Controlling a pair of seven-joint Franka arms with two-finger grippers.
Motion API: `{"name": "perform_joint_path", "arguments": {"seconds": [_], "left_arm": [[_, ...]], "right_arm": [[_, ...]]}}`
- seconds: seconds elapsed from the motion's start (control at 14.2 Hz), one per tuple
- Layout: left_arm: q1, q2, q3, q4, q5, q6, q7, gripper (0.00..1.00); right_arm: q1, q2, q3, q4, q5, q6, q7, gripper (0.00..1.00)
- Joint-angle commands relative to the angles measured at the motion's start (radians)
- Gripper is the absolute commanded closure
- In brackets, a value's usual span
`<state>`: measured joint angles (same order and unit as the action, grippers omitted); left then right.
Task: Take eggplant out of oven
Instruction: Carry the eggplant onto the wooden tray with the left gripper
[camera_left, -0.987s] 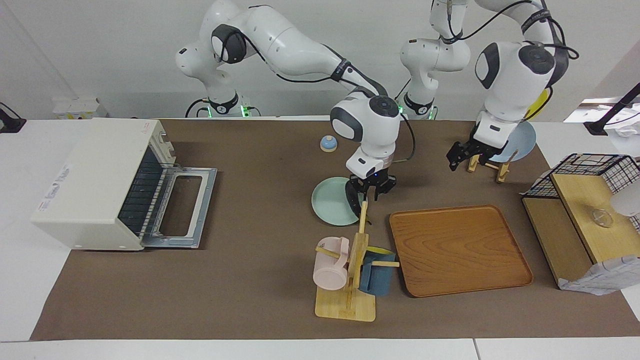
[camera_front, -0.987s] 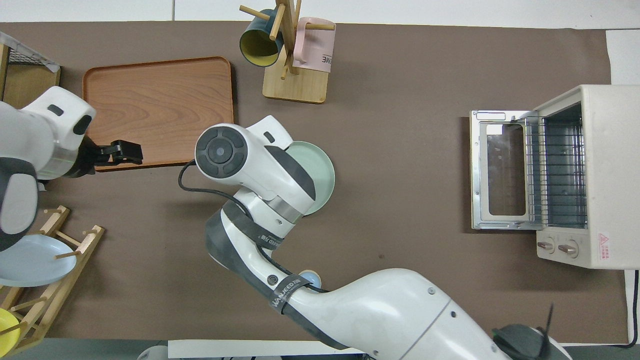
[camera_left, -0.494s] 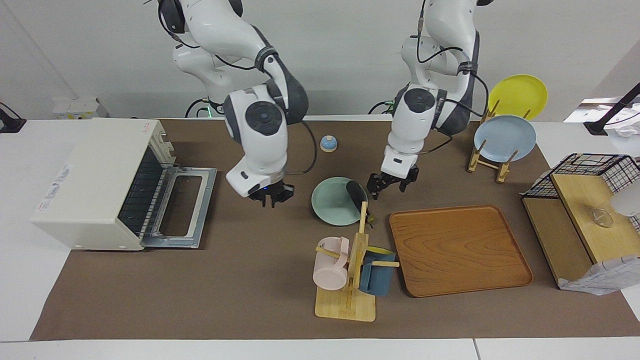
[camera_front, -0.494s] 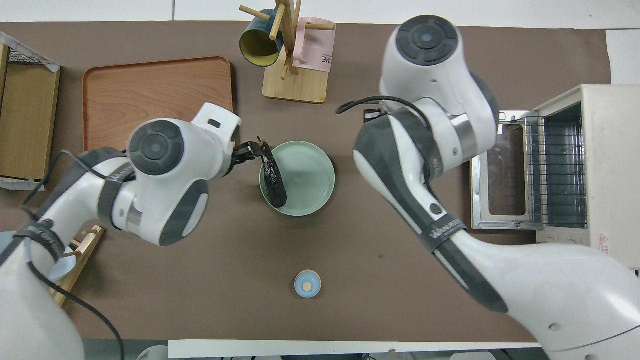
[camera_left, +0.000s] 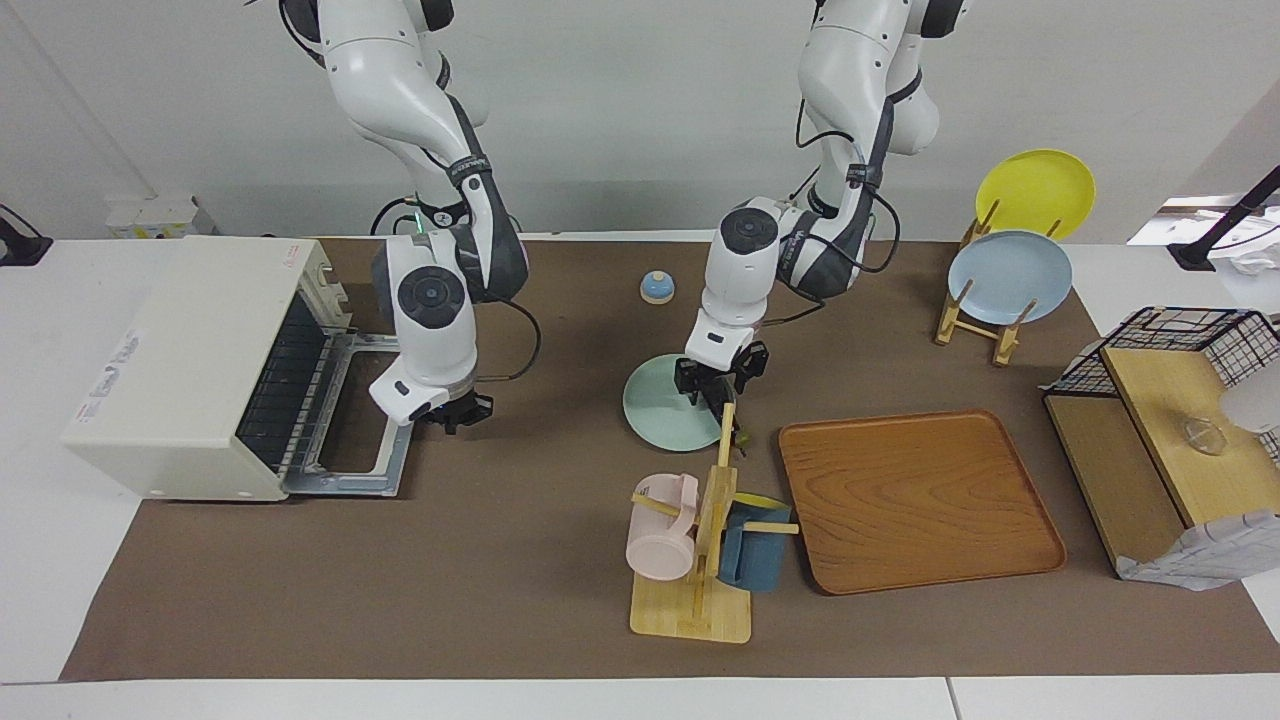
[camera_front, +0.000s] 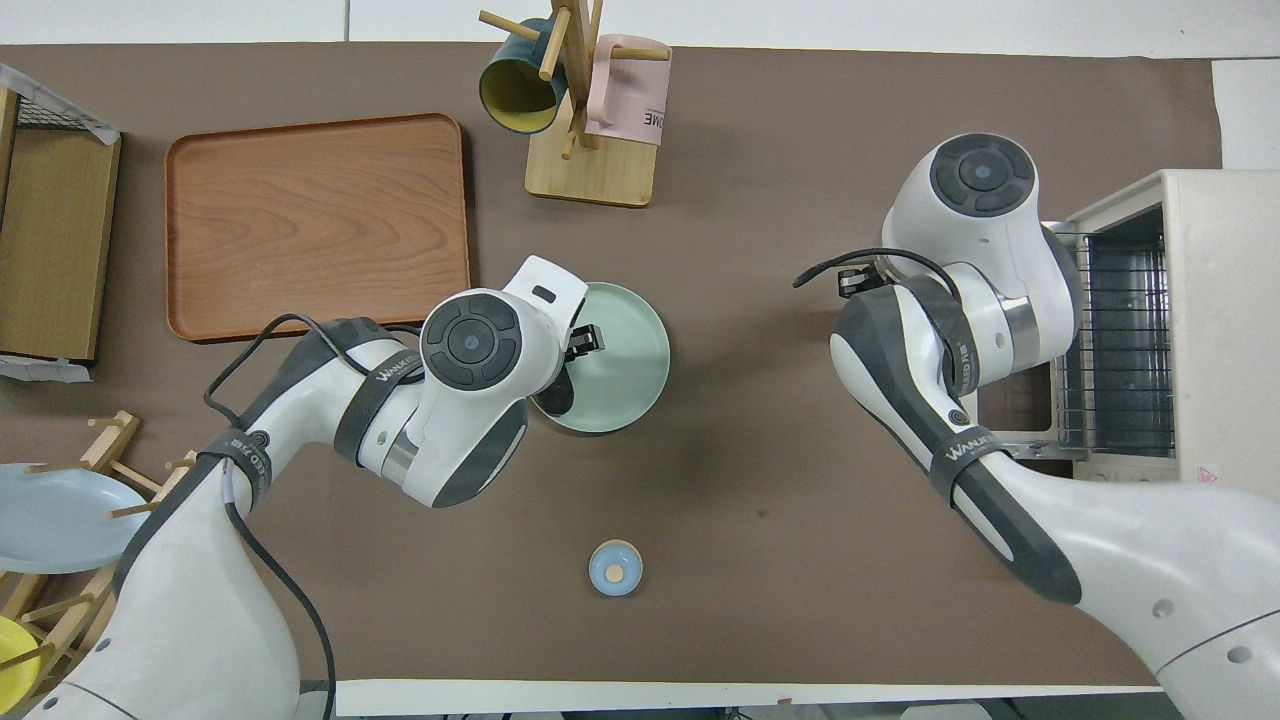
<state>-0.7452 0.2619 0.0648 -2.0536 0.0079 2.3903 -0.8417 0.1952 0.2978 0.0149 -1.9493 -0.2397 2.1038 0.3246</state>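
lying on the mint green plate (camera_front: 640, 340) at the centre of the overhead frame, the eggplant (camera_front: 556, 396) is outside the oven (camera_left: 190, 350), which sits at the left edge of the facing frame with its door (camera_left: 372, 470) dropped open. the left gripper (camera_left: 715, 388) is low over the plate, right at the eggplant; i cannot tell how wide its fingers stand or whether they grip it. the right gripper (camera_left: 458, 410) hangs over the door's outer edge, fingertips together, holding nothing.

the eggplant looks like a light, slim toy with a smooth, likely slippery skin, probably stiff and not fragile. a hold across its narrow middle seems safest, since the tapered ends could squirt out of the fingers.

the overhead view shows one dark end of the eggplant poking out from under the left wrist, and hides the right gripper beneath its own arm. the facing view shows both grippers' height, but the left gripper and the mug tree (camera_left: 712, 520) mostly screen the eggplant.
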Motion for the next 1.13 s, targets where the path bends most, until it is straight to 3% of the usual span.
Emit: {"name": "perform_joint_path", "arguments": {"seconds": [0.0, 0.14, 0.28, 0.56, 0.85, 0.99, 1.06], "left_arm": [[-0.013, 0.005, 0.013, 0.017, 0.009, -0.010, 0.006, 0.98], [-0.013, 0.005, 0.015, 0.039, 0.007, -0.028, 0.006, 1.00], [0.022, -0.019, 0.027, 0.117, 0.009, -0.155, 0.032, 1.00], [0.297, -0.007, 0.026, 0.115, 0.007, -0.077, 0.426, 1.00], [0.437, 0.176, 0.027, 0.242, 0.091, -0.051, 0.556, 1.00], [0.438, 0.186, 0.035, 0.242, 0.118, -0.063, 0.552, 1.00], [0.425, 0.189, 0.050, 0.244, 0.153, -0.077, 0.549, 0.79]], "right_arm": [[-0.060, -0.040, 0.016, -0.074, -0.032, 0.035, -0.027, 1.00], [-0.063, -0.045, 0.016, -0.091, -0.032, 0.039, -0.025, 1.00], [-0.071, -0.048, 0.016, -0.100, -0.032, 0.039, -0.027, 1.00], [-0.066, -0.046, 0.016, -0.076, -0.096, -0.010, -0.093, 1.00], [-0.068, -0.051, 0.016, 0.019, -0.118, -0.155, -0.165, 1.00], [-0.079, -0.071, 0.016, 0.046, -0.116, -0.206, -0.226, 1.00], [-0.092, -0.086, 0.016, 0.047, -0.118, -0.217, -0.248, 1.00]]}}
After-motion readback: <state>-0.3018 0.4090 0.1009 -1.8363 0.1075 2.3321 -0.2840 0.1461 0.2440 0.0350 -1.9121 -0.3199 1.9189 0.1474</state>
